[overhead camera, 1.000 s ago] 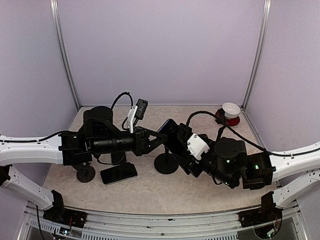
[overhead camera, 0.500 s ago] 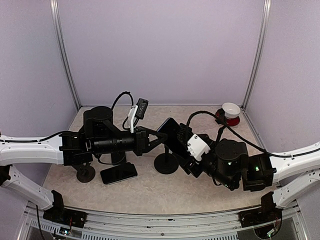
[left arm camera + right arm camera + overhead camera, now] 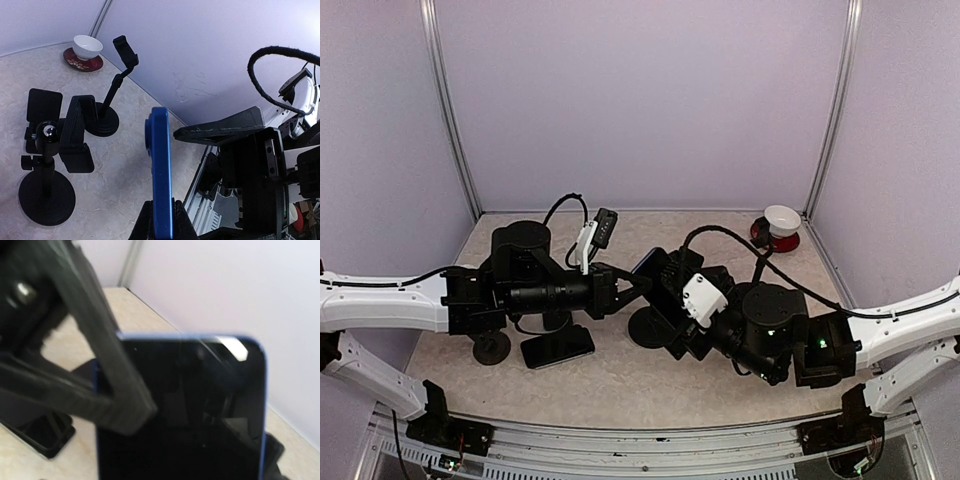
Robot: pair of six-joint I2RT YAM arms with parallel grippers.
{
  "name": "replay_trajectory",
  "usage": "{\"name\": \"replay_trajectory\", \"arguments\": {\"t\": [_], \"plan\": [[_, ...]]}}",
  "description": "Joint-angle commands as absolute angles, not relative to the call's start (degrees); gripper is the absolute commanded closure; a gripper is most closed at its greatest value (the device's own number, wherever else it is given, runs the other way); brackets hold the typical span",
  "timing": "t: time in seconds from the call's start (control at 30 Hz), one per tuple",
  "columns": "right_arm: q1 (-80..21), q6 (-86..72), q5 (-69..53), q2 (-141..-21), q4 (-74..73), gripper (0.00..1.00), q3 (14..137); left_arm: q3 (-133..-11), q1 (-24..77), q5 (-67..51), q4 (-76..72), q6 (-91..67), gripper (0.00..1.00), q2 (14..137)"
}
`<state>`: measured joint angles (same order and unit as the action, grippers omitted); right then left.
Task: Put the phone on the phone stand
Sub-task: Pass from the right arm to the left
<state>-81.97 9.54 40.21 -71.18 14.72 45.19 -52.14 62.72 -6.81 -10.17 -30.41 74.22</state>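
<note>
Phone (image 3: 159,170): blue, long axis upright, clenched in left gripper (image 3: 159,224) | phone stand (image 3: 50,145): cradle left of phone in left wrist view, apart | right gripper (image 3: 668,300): beside phone, jaw state unclear

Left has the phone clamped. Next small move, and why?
Probably ease the right gripper back off the blue phone. The left gripper is shut on its edge, and the right wrist view is filled by the screen at close range; whether the right jaws are clear isn't visible. That frees the left to reach the phone stand.
</note>
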Motion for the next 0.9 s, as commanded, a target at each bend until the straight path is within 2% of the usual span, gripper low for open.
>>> {"name": "replay_trajectory", "arguments": {"t": [0.0,0.27,0.43,0.73,0.87], "plan": [[-82.52,8.16,35.97,-69.85,17.18,0.01,46.40,-52.02,62.93,-6.20,-12.73,-30.23,1.00,72.71],[-81.57,4.24,21.65,-60.85,9.84,0.00,47.90,-52.29,62.93,-8.59,-8.89,-24.12,1.00,70.21],[-77.71,-1.00,13.26,-56.83,3.68,0.00,49.44,-52.90,62.93,-14.52,-5.48,-18.88,1.00,69.40],[-68.34,-8.95,-6.83,-55.00,-1.30,0.00,50.35,-55.37,64.22,-22.29,2.91,-12.18,1.00,68.82],[-65.83,-10.69,-15.82,-56.83,-1.48,0.04,50.29,-55.52,65.22,-24.46,3.27,-10.57,1.00,67.82]]}}
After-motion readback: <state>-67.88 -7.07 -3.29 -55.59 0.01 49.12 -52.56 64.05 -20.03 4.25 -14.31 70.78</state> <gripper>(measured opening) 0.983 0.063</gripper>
